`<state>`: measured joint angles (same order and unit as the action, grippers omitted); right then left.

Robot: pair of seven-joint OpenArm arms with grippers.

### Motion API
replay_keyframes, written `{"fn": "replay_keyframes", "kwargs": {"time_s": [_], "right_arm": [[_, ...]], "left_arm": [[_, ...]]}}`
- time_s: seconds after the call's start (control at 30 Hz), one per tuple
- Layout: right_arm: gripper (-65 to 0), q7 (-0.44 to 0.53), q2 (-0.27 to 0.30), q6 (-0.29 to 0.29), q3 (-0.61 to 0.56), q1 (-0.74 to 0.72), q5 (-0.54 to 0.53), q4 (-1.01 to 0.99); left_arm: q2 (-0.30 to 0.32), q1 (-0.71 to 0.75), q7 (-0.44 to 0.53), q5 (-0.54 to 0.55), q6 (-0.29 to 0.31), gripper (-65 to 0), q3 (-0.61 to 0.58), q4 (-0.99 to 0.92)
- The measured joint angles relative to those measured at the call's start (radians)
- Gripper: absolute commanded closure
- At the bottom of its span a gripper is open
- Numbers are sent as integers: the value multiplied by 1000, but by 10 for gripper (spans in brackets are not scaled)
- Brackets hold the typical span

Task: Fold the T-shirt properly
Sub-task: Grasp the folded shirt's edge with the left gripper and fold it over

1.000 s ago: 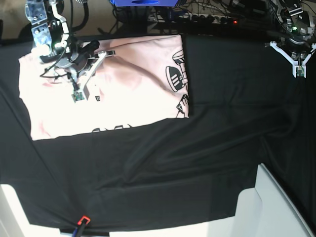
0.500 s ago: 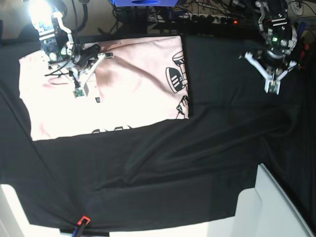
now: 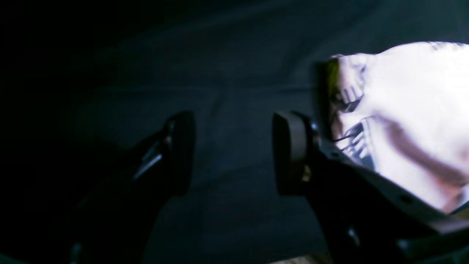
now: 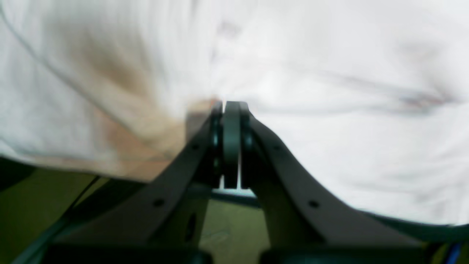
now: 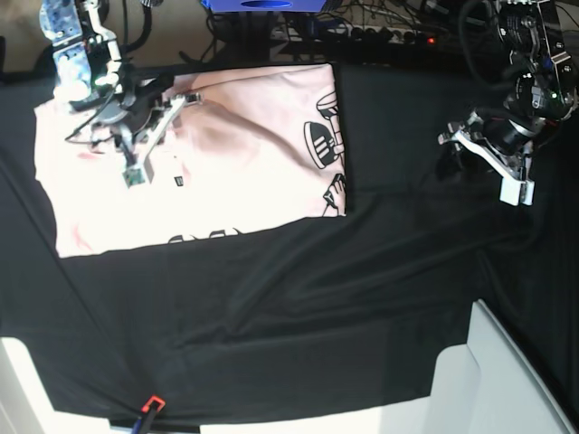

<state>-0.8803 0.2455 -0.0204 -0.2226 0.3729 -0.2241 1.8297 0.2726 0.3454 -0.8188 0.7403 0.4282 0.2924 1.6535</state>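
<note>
Fingers [image 3: 181, 152] of the left gripper [image 3: 232, 152] stand parted with nothing between them, hanging over the black cloth [image 5: 362, 298]. That arm reaches in from the base view's right side, well apart from the T-shirt [image 5: 235, 154]. Over on the base view's left, the right gripper [image 4: 231, 110] has its jaws pressed together, their tips above the pink fabric; whether any cloth is pinched cannot be told. Folded over and rumpled, the shirt lies at the cloth's upper left, black printing along its right edge.
</note>
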Motion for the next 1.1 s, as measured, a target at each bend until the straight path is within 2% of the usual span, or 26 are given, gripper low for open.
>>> {"fn": "replay_keyframes", "kwargs": {"time_s": [0.13, 0.23, 0.33, 0.4, 0.6, 0.83, 1.1], "right_arm": [[0, -2, 20, 0, 3, -7, 6, 10], [0, -5, 14, 1, 19, -1, -3, 10], [0, -5, 17, 0, 23, -4, 2, 10], [0, -4, 16, 0, 24, -3, 2, 10], [0, -4, 14, 0, 23, 1, 2, 10], [0, -4, 14, 0, 23, 2, 2, 10], [0, -3, 11, 0, 23, 2, -2, 10]], "left_arm": [[2, -2, -4, 20, -3, -334, -42, -60], [-2, -6, -2, 22, 3, -334, -136, -74], [-9, -7, -1, 24, 82, -331, -198, -77], [-18, -7, 0, 24, 104, -328, -218, -77], [-47, -29, 0, 20, 54, -328, -216, -193], [-74, -90, 23, 32, 67, -328, -220, -319], [-74, -145, 28, 31, 62, -328, -428, -326]]}}
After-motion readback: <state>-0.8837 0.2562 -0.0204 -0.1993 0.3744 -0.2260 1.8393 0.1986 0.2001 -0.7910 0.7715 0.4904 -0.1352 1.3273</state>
